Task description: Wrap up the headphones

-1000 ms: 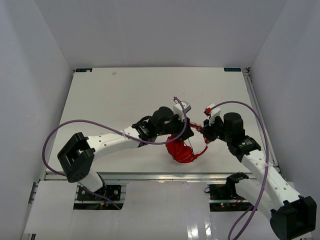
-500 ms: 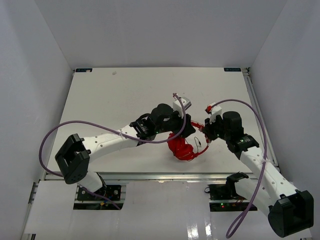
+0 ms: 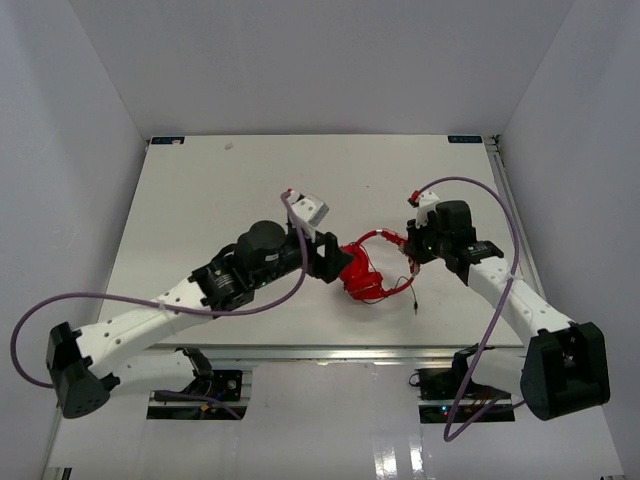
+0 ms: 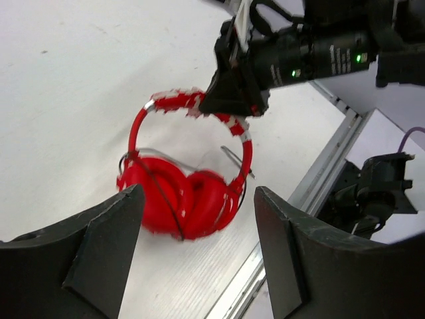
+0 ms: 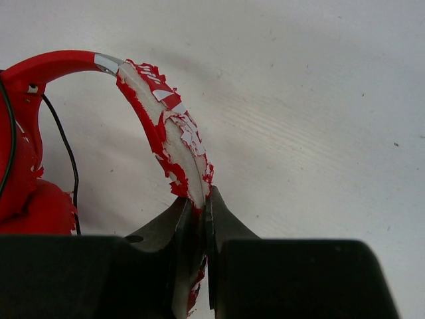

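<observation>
Right wrist: right tool (image 5: pixel 199 199) pinches the headphones (image 5: pixel 159 113) by the headband; left tool (image 4: pixel 197 193) is out of view.

Looks down from high above the near edge of the table (image 3: pixel 200 190), far off, taking in its whole top. From the left wrist, peers low and close between the spread fingers of the left gripper (image 4: pixel 198 193) toward the headphones (image 4: pixel 166 186) and the right gripper (image 4: pixel 234 106). From the right wrist, sits nearest, along pinched fingers (image 5: pixel 229 229) onto the headband (image 5: pixel 166 133). Shared by all three: headphones, white table.
</observation>
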Robot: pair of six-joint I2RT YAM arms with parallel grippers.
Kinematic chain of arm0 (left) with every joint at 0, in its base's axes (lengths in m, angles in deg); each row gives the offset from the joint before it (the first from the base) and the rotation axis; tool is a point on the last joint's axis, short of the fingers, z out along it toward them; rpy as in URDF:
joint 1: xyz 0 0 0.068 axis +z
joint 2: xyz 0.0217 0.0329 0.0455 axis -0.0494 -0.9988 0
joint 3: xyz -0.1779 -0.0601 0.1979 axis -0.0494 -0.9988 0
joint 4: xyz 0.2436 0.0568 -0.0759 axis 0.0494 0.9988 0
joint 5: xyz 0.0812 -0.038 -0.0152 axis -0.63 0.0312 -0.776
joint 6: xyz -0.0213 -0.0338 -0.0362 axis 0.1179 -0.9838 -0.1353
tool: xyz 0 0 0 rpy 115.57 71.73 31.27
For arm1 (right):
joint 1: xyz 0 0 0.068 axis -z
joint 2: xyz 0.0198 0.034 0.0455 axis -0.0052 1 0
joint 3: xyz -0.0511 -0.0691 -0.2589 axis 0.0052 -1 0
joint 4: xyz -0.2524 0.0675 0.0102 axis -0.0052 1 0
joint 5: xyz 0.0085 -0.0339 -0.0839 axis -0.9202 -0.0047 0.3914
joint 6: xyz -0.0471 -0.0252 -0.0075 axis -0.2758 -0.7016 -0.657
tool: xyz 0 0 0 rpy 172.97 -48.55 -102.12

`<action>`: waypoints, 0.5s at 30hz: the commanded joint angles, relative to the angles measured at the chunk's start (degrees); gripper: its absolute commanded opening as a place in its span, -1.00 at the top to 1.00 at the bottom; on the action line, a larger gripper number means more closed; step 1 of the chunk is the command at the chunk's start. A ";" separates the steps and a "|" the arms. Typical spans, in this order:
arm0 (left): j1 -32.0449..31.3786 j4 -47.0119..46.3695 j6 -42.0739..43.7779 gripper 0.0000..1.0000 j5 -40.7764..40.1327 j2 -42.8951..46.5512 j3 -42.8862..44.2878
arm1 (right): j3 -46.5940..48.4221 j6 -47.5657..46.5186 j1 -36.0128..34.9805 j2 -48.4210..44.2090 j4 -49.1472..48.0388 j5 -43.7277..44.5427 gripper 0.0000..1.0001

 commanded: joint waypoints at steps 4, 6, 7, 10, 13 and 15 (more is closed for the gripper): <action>0.71 9.09 1.65 -0.78 -15.34 17.52 -13.35 | 13.02 3.71 0.49 13.41 -3.51 -1.61 0.85; 0.79 11.40 1.57 -0.80 -16.81 20.10 -15.75 | 16.87 3.31 0.65 18.90 -3.67 -0.85 0.85; 0.80 11.97 1.76 -0.83 -17.09 20.89 -17.17 | 18.26 3.14 0.86 20.79 -3.69 -0.64 0.85; 0.80 11.86 2.07 -0.88 -18.03 23.50 -20.48 | 22.96 2.86 1.35 27.79 -3.69 -0.99 0.85; 0.80 10.80 2.91 -0.90 -18.67 25.03 -23.48 | 25.79 1.98 1.43 33.01 -4.46 -1.33 0.82; 0.80 10.35 3.06 -0.94 -19.37 25.21 -24.32 | 26.67 1.59 1.46 34.93 -5.37 -1.66 0.70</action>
